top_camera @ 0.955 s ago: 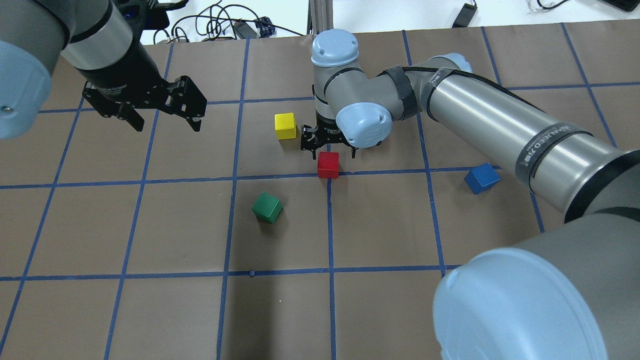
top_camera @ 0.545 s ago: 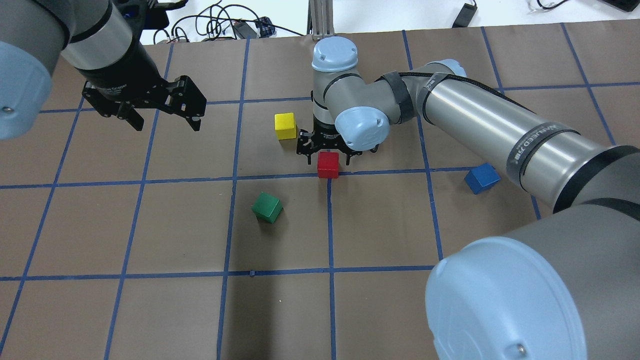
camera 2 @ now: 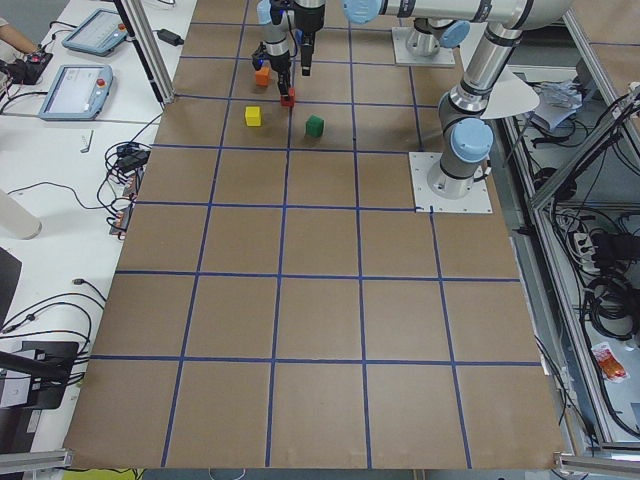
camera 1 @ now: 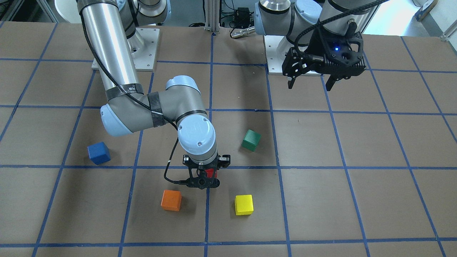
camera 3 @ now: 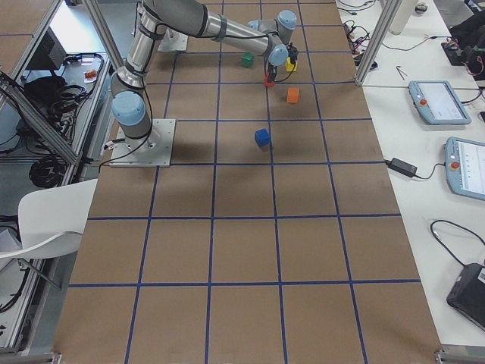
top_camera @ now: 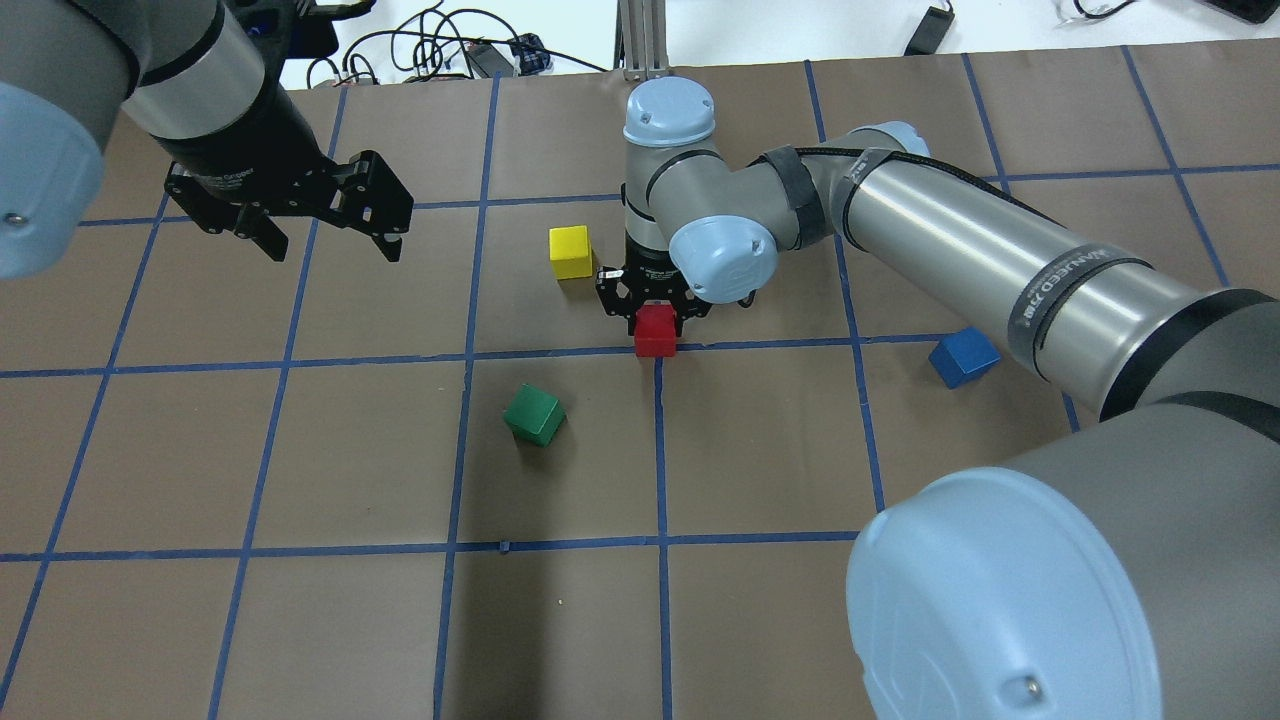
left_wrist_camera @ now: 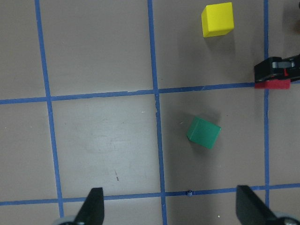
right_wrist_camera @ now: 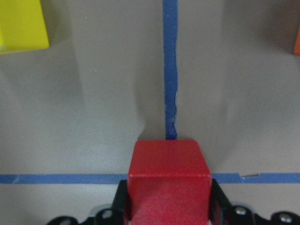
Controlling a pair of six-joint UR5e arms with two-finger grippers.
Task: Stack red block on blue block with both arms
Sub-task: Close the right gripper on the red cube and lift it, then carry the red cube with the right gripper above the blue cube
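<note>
The red block (top_camera: 656, 337) sits on the brown table at a blue tape line. My right gripper (top_camera: 654, 312) is down over it with its fingers (right_wrist_camera: 121, 201) closing on both sides of the block (right_wrist_camera: 168, 180). In the front-facing view only a sliver of the red block (camera 1: 210, 174) shows inside the right gripper (camera 1: 204, 178). The blue block (top_camera: 963, 357) lies alone to the right, partly under the right arm; it also shows in the front-facing view (camera 1: 99, 152). My left gripper (top_camera: 325, 240) hangs open and empty above the far left of the table.
A green cube (top_camera: 534, 415) lies near and left of the red block. A yellow cube (top_camera: 570, 251) stands just left of the right gripper. An orange cube (camera 1: 171, 200) lies beyond the red block, hidden by the right arm in the overhead view. Cables lie past the table's far edge.
My right gripper has come down around the red block and its fingers are closing from wide apart onto the block's sides. The left arm and all cubes have stayed put.
</note>
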